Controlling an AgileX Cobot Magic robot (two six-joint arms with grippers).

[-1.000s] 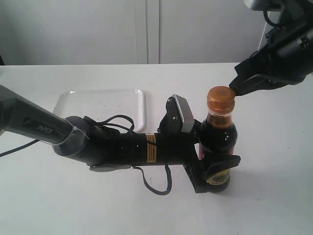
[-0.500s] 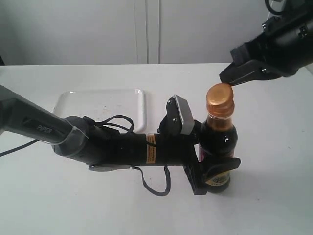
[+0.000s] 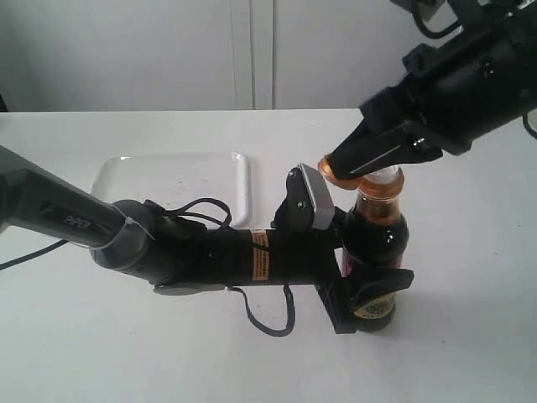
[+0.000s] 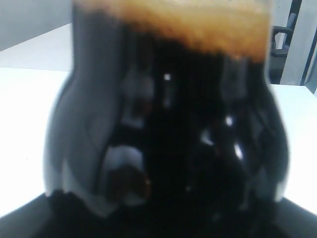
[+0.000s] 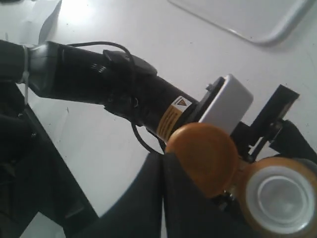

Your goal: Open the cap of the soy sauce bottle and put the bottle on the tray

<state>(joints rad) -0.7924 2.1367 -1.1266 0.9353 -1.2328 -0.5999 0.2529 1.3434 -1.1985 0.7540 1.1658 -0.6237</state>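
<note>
The soy sauce bottle (image 3: 374,239) stands upright on the white table, right of the tray (image 3: 172,179). My left gripper (image 3: 369,295) is shut around its lower body, and the dark glass (image 4: 168,124) fills the left wrist view. The golden-brown cap's lid (image 3: 334,170) is flipped open to the left, and the white spout (image 3: 383,175) is bare. My right gripper (image 3: 331,159) is shut, with its tip against the raised lid (image 5: 203,157). Its two fingers (image 5: 148,198) are pressed together beside the spout (image 5: 277,196).
The left arm (image 3: 210,256) lies low across the table between tray and bottle, with a loose black cable (image 3: 264,315) beside it. The right arm (image 3: 457,84) reaches in from the upper right. The tray's corner (image 5: 257,22) shows in the right wrist view.
My right gripper has swept left and down over the bottle's top. The lid, shut a second ago, now stands flipped open and the white spout shows. The left arm and bottle stayed put.
</note>
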